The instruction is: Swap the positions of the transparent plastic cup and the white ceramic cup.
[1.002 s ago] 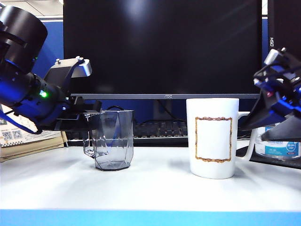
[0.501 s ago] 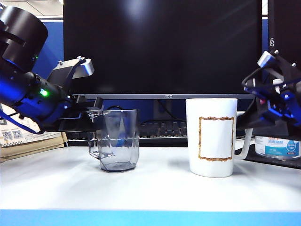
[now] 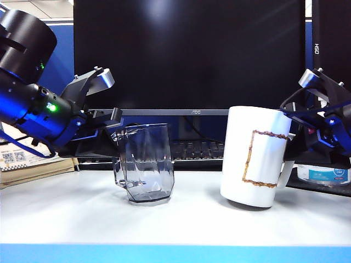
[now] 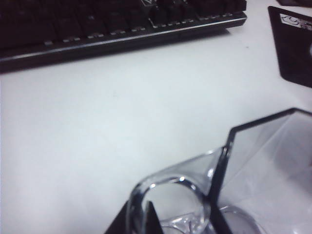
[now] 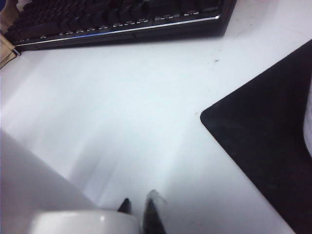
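Now lift both slowly: left gripper (image 3: 116, 131) fingers pinched on transparent plastic cup (image 3: 145, 163) at left, right gripper (image 3: 293, 143) fingers pinched on tilted white ceramic cup (image 3: 253, 156) handle at right, above tabletop (image 3: 181, 219).

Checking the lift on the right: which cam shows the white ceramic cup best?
Exterior view: the white ceramic cup shows whole, tilted, base partly off the table, right gripper at its handle. The right wrist view catches only a blurred white edge beside the fingertips. The left wrist view misses it.
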